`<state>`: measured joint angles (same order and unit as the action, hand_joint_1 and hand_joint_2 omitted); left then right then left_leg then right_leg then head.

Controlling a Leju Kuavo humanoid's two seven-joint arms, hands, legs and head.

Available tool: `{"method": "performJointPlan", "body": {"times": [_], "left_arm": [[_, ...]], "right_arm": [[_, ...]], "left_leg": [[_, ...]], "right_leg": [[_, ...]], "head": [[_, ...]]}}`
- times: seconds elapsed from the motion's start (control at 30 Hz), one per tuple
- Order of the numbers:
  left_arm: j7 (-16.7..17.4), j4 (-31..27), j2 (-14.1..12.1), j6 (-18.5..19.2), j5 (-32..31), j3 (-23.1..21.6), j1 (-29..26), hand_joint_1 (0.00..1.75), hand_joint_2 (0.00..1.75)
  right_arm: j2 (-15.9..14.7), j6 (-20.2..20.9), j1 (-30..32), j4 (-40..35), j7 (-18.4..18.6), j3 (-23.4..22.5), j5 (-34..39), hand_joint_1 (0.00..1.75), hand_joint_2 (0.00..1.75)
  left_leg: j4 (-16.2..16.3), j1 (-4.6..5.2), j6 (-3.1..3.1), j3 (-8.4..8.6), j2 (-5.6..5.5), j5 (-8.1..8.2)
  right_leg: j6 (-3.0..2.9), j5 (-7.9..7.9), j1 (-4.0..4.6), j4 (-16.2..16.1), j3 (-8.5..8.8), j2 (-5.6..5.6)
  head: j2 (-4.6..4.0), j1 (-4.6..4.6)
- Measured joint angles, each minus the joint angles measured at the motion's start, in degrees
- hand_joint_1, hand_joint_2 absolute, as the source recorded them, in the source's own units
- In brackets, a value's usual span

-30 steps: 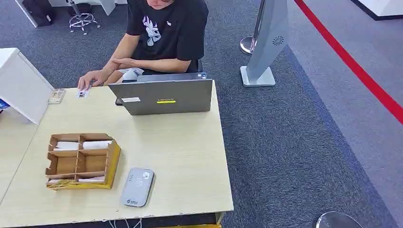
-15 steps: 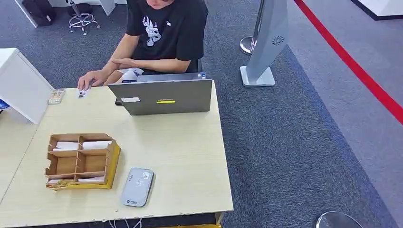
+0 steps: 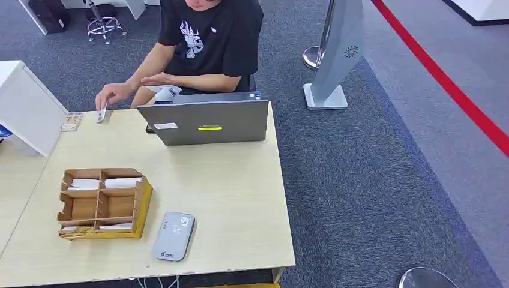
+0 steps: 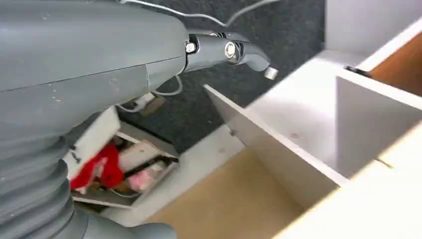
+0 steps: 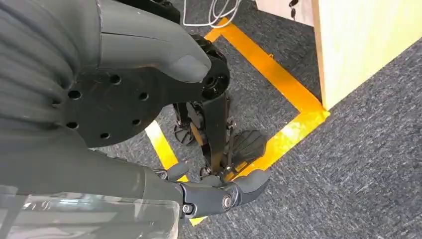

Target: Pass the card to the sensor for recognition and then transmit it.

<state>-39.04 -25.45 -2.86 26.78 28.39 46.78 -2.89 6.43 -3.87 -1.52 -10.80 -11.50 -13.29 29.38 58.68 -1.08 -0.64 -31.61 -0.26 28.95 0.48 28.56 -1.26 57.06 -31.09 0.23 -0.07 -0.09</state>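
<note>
A person seated at the table's far side pinches a small white card [image 3: 102, 112], raised on its edge just above the far left corner. The grey card sensor [image 3: 173, 236] lies flat near the front edge of the wooden table [image 3: 234, 198]. My left hand [image 4: 124, 64] hangs beside white shelving with a dark finger [image 4: 226, 50] stretched out, holding nothing. My right hand [image 5: 149, 99] hangs low over the carpet beside the table's side panel [image 5: 358, 45], its fingers [image 5: 224, 196] apart and holding nothing.
A cardboard divider box [image 3: 103, 203] with cards stands left of the sensor. A grey laptop [image 3: 207, 122] stands open at the far edge, in front of the person. A small clear holder [image 3: 71, 121] and a white cabinet [image 3: 27, 108] are at the left. Yellow floor tape [image 5: 278, 84] runs by the table.
The person's hand has lifted the card off the table and tipped it on edge. The sensor, the box and my arms have not moved.
</note>
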Motion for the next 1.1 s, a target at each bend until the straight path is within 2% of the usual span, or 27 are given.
{"method": "performJointPlan", "body": {"times": [0.1,0.17,0.3,0.37,0.4,0.47,0.57,0.67,0.77,0.87,0.9,0.97,1.03,1.1], "left_arm": [[2.89,-5.54,2.22,5.53,-6.78,6.52,0.06,0.0,1.75],[5.35,-11.47,4.35,10.7,-10.41,11.59,0.21,0.0,1.75],[10.23,-27.53,10.89,21.01,-9.76,19.46,0.71,0.0,1.75],[11.63,-36.43,14.47,22.9,-10.05,22.37,0.88,0.0,1.75],[10.96,-41.21,15.72,22.26,-10.79,22.95,0.56,0.0,1.75],[7.58,-49.41,17.61,17.95,-11.23,21.83,-1.64,0.0,1.75],[0.86,-63.72,19.58,7.62,-12.58,14.91,-7.57,0.0,1.75],[-0.94,-76.45,20.78,1.16,-15.68,6.5,-11.53,0.0,1.75],[-1.11,-87.91,21.53,-1.21,-21.32,0.82,-12.74,0.0,1.75],[-1.11,-94.36,21.92,-2.58,-24.9,-2.14,-12.96,0.0,1.75],[-1.11,-96.05,21.63,-4.7,-28.1,-3.36,-12.8,0.0,1.75],[-0.7,-97.02,19.11,-13.82,-37.43,-7.89,-12.35,0.0,1.75],[4.06,-96.25,15.42,-25.97,-50.42,-15.67,-9.34,0.0,1.75],[9.82,-92.62,10.37,-34.99,-59.43,-23.97,-4.38,0.0,1.75]], "right_arm": [[0.02,0.02,0.0,0.0,-0.2,-0.13,-0.46,0.0,1.75],[0.07,0.09,0.05,0.0,-0.35,-0.35,-0.57,0.0,1.75],[0.39,-0.24,0.19,0.0,-0.33,-0.85,-0.59,0.0,1.75],[0.68,-0.33,0.21,0.0,-0.31,-1.07,-0.57,0.0,1.75],[0.83,-0.24,0.22,0.0,-0.31,-1.24,-0.52,0.0,1.75],[1.05,0.13,0.22,0.0,-0.72,-1.82,-0.52,0.0,1.75],[1.14,1.05,0.23,0.0,-1.9,-2.12,-1.2,0.0,1.75],[1.14,1.57,-0.03,0.0,-2.25,-2.3,-1.72,0.0,1.75],[1.16,1.9,-0.09,-0.02,-2.23,-2.34,-2.27,0.0,1.75],[1.2,2.79,-0.05,-0.02,-2.47,-2.45,-1.86,0.0,1.75],[1.2,4.45,-0.04,-0.02,-3.38,-2.82,-0.9,0.0,1.75],[1.2,8.99,-0.13,-0.09,-7.0,-3.89,0.13,0.0,1.75],[1.18,12.54,-0.66,-0.22,-11.74,-4.31,-0.47,0.0,1.75],[1.18,13.09,-2.3,-0.68,-14.34,-4.33,-1.53,0.0,1.75]], "left_leg": [[0.0,0.0,0.0,0.01,0.01,0.0],[0.0,0.0,0.0,0.03,0.03,0.0],[0.0,0.01,0.0,0.01,0.02,0.0],[0.0,0.01,0.0,0.01,0.03,0.0],[0.0,0.0,0.0,0.01,0.04,0.01],[0.0,-0.01,0.02,0.04,0.09,0.03],[0.01,-0.01,0.03,0.02,0.04,0.03],[0.01,-0.01,0.03,-0.02,-0.13,0.03],[0.01,0.0,0.04,0.01,-0.12,0.01],[0.01,0.01,0.04,0.15,-0.05,0.01],[0.04,0.01,0.05,0.17,-0.06,-0.01],[0.04,0.03,0.04,0.24,-0.08,-0.01],[0.05,0.02,0.12,0.12,-0.27,-0.17],[0.01,-0.03,-0.05,0.03,-0.39,-0.31]], "right_leg": [[0.0,0.0,0.0,0.0,0.0,0.01],[0.0,-0.01,0.0,0.0,-0.01,0.04],[0.0,-0.01,0.0,0.0,0.0,0.05],[0.0,-0.01,0.0,0.0,0.01,0.05],[0.0,-0.01,0.0,0.0,0.01,0.06],[0.0,-0.01,0.01,0.0,-0.02,0.12],[0.0,0.01,0.01,-0.01,-0.1,0.07],[0.04,0.05,0.01,-0.01,-0.07,-0.16],[0.01,0.0,0.0,-0.01,0.08,-0.14],[0.0,-0.02,0.0,-0.01,0.12,-0.05],[0.0,-0.02,0.0,-0.01,0.06,-0.06],[-0.01,-0.02,-0.01,-0.02,-0.02,-0.08],[-0.01,-0.02,-0.01,-0.02,0.02,-0.3],[-0.11,-0.25,0.01,0.04,0.11,-0.37]], "head": [[0.0,-0.02],[0.02,-0.02],[0.0,-0.02],[0.02,-0.04],[0.0,-0.02],[0.0,-0.02],[0.02,-0.04],[0.0,0.0],[0.0,0.0],[0.0,-0.07],[0.02,-0.04],[0.0,-0.07],[0.0,-0.04],[0.0,0.0]]}}
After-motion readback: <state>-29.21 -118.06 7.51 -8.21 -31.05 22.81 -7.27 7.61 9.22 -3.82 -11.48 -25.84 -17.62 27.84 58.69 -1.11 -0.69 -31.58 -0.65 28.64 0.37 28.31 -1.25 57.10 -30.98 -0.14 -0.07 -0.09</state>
